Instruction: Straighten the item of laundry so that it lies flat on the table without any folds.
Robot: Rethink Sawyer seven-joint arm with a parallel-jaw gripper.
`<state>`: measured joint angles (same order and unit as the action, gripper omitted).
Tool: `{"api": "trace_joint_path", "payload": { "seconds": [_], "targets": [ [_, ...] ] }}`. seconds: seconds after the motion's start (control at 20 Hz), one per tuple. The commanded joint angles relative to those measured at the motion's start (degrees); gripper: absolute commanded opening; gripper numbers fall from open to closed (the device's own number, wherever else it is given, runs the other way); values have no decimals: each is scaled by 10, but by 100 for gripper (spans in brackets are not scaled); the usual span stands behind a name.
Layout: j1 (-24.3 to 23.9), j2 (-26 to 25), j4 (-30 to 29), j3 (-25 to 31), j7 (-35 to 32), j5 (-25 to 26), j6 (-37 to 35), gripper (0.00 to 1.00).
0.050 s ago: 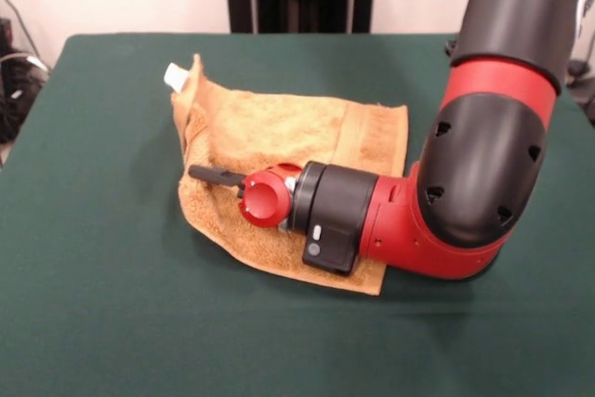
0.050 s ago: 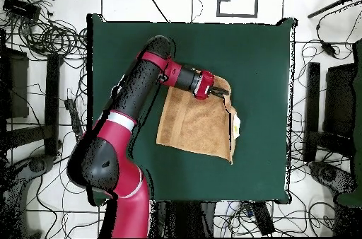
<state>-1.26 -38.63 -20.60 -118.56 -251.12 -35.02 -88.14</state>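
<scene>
- Towel (image 1: pixel 279 137), orange-tan terry, is lying near the middle of the green table (image 1: pixel 93 304), mostly spread out.
- Towel's left edge in the front view is rolling over itself into a long fold; the far left corner is sticking up with a small white tag (image 1: pixel 175 76) showing. No writing is readable on the tag.
- Woven stripe band is running down the towel's right end in the front view.
- Gripper (image 1: pixel 209 174) is lying low and sideways over the towel's near half, black tips pointing toward the folded edge; cannot tell whether the fingers are spread or pressed together, or whether they are touching the cloth.
- Red wrist and black arm link are covering part of the towel's right edge in the front view.
- Overhead view is showing the gripper (image 2: pixel 220 92) at one towel corner, with the folded edge and tag (image 2: pixel 236 124) along the adjacent side.
- Bare green table is surrounding the towel on all sides, widest in front in the front view.
- Cables (image 2: pixel 42 35) are lying on the floor beyond the table edges.
</scene>
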Motion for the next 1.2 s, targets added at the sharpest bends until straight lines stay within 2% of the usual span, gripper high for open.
{"api": "trace_joint_path", "payload": {
  "seconds": [0.05,0.25,0.45,0.6,0.95,1.2],
  "targets": [
    [-11,-52,86,-44,-150,-107,-17,0],
    [-17,-54,87,-75,-140,-123,-29,0],
    [-34,-53,100,-142,-137,-166,-66,0],
    [-34,-55,90,-151,-126,-184,-61,0],
    [-41,-53,90,-232,-64,-195,-111,0],
    [-40,-59,76,-242,-73,-215,-90,0]
  ]
}}
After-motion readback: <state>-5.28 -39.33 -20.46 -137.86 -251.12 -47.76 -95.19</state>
